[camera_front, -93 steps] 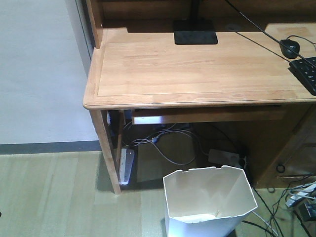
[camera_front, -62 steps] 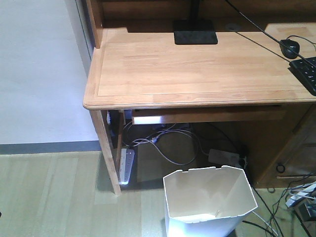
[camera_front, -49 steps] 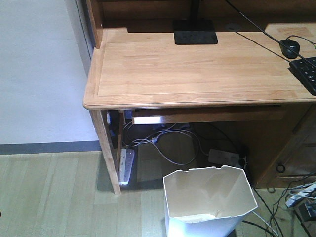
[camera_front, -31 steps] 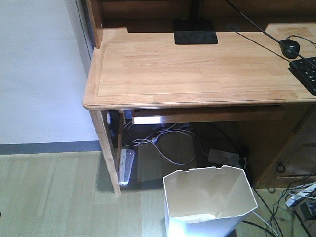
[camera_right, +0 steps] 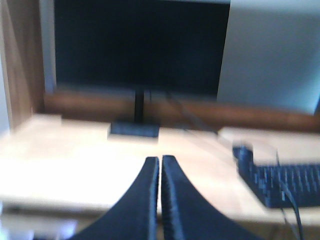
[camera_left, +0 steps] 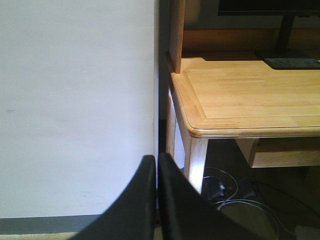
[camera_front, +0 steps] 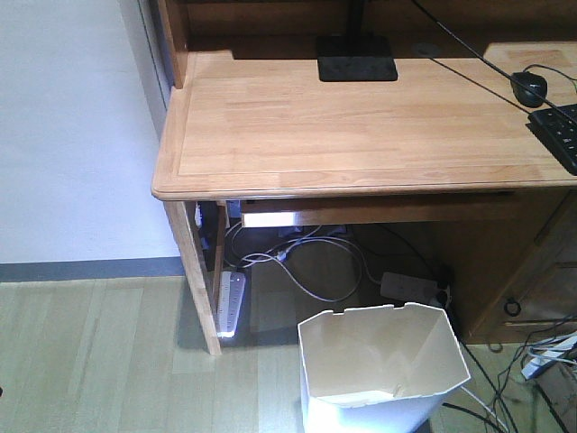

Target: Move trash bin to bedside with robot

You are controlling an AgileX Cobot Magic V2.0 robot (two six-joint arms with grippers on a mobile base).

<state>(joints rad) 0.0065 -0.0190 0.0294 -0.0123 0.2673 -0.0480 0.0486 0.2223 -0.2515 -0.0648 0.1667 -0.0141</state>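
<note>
White faceted plastic trash bin [camera_front: 361, 410] at front edge of light wooden desk [camera_front: 361, 126], not grabbed yet; left gripper [camera_left: 156, 165], right gripper [camera_right: 160, 165] both pinched together, need opening

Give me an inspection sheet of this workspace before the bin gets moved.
Surface: light wooden desk standing on a pale plank floor.
Job's things: white trash bin upright on the floor in front of the desk, not gripped; bed not in view.
Clutter: monitor stand, mouse and keyboard on the desk.
Grippers: left gripper shut, empty, facing the wall by the desk corner; right gripper shut, empty, facing the monitor.
Cables: white power strip and loose cables under the desk; more to the right of the bin.
Surroundings: white wall with grey skirting.
</note>
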